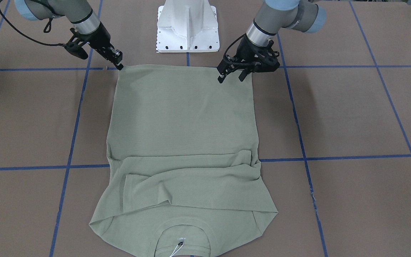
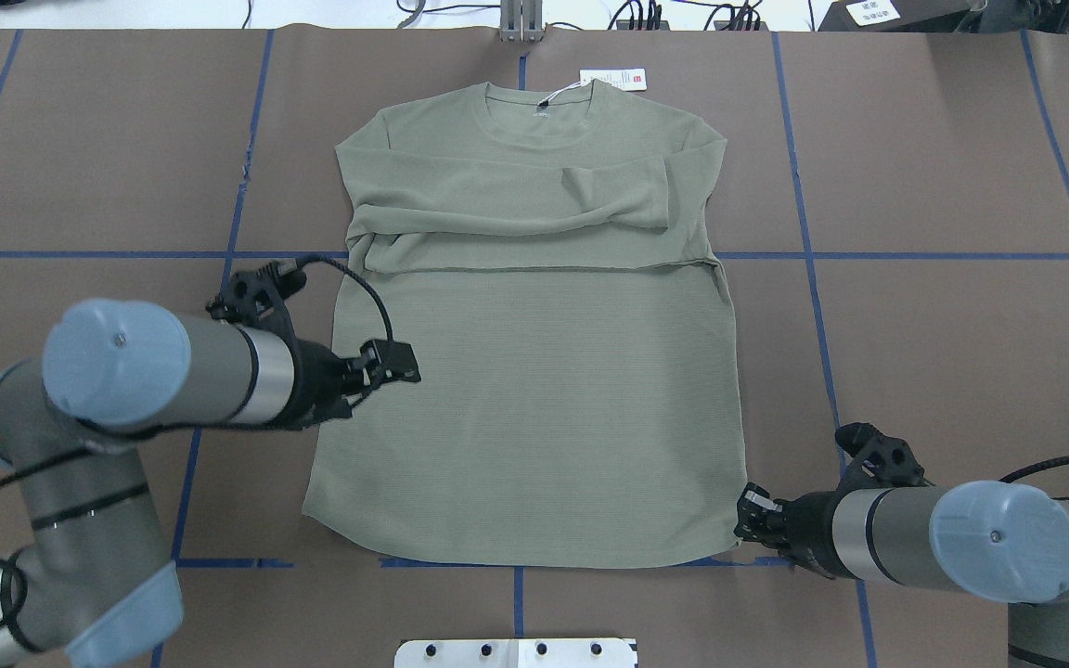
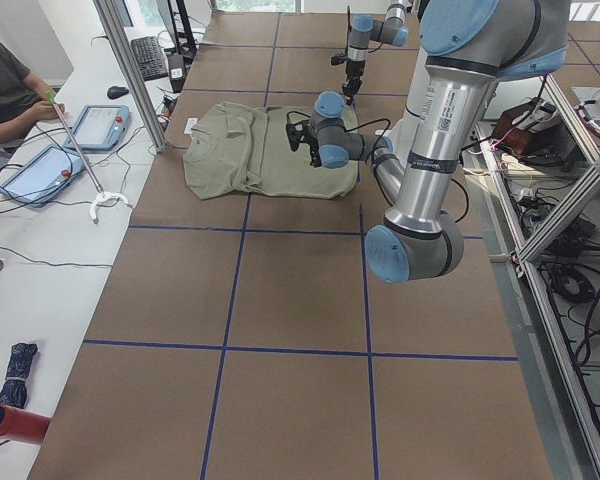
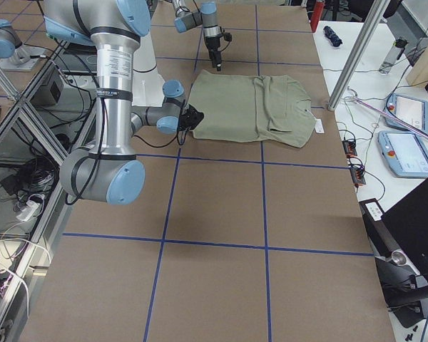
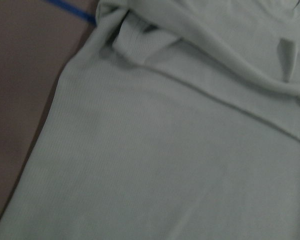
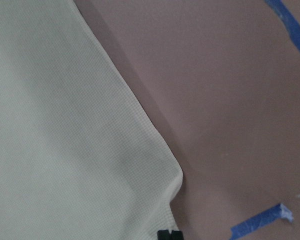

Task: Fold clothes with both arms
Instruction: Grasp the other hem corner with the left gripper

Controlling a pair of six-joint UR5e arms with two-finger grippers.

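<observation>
Left gripper [image 1: 231,77] hangs over the shirt [image 2: 534,408] near the hem, on the robot's left side. Its two fingers are spread apart with nothing between them. Right gripper [image 1: 120,66] is down at the hem corner on the robot's right side. Its fingers are squeezed close together and the tip touches the cloth edge. I cannot tell if any cloth is pinched.

The green shirt lies flat in the middle of the brown table [image 2: 943,371]. Its long way runs from the robot straight across the table. The hem is next to the robot and the round collar [image 2: 539,97] points away. Both sleeves [image 2: 609,190] are folded across the chest. A white tag [image 2: 613,79] lies just past the collar.
</observation>
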